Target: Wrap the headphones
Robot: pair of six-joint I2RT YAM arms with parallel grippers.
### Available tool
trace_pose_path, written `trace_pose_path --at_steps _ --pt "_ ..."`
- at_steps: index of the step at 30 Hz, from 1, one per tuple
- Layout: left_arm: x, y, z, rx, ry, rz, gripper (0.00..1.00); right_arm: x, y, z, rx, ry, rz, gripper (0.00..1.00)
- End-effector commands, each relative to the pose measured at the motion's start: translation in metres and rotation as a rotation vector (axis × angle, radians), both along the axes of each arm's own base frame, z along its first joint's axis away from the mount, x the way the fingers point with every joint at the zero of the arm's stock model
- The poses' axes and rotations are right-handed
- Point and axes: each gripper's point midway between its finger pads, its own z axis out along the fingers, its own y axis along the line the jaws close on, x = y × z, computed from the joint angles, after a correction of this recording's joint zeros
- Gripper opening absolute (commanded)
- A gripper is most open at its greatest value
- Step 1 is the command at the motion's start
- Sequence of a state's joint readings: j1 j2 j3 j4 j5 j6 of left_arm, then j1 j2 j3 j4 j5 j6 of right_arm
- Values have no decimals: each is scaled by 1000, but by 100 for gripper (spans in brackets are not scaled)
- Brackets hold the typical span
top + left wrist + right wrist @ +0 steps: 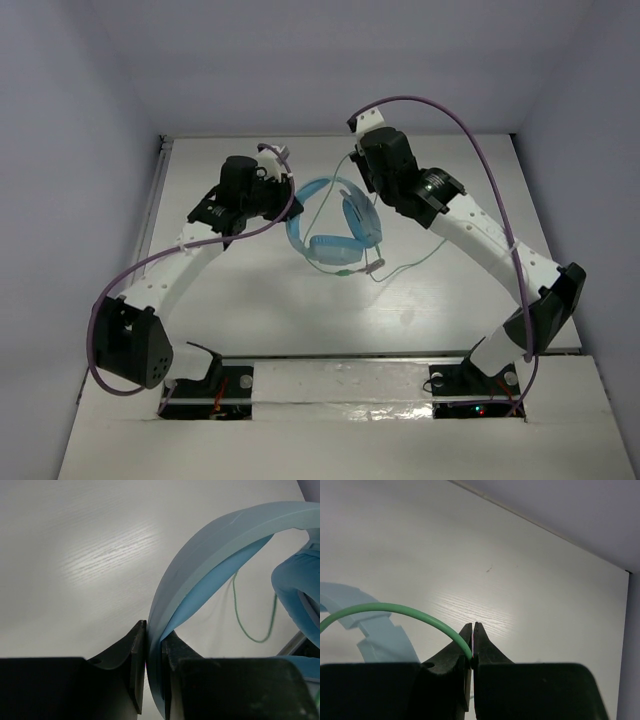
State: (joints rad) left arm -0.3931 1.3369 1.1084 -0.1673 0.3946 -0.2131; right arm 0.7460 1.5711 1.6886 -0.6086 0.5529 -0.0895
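Headphones (335,228), light blue: located at the middle of the white table (300,310), between the two arms, with the headband (215,540) clamped edgewise in the left gripper (153,632). Cable (385,607), thin, pale green: one arc pinched between the closed tips of the right gripper (474,628), the remainder trailing loose to the right of the earcups (358,215).
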Motion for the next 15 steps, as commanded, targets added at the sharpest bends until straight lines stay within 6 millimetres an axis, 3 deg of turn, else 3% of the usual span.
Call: trace_pose_path --at_steps 1,4,10,12,15 --pt "-7 -18 38 -96 -56 -86 0 11 4 22 61 -77 -28 0" --pt "-10 -17 51 -134 -70 -109 0 9 -7 22 126 -93 -64 0" --pt "-15 -14 68 -175 -81 -149 0 4 -32 1 221 -77 -153 0" --pt "-16 -9 75 -197 -92 -156 0 -3 -32 6 276 -93 -136 0" --pt "-20 -6 83 -220 -102 -176 0 -1 -36 -4 279 -82 -165 0"
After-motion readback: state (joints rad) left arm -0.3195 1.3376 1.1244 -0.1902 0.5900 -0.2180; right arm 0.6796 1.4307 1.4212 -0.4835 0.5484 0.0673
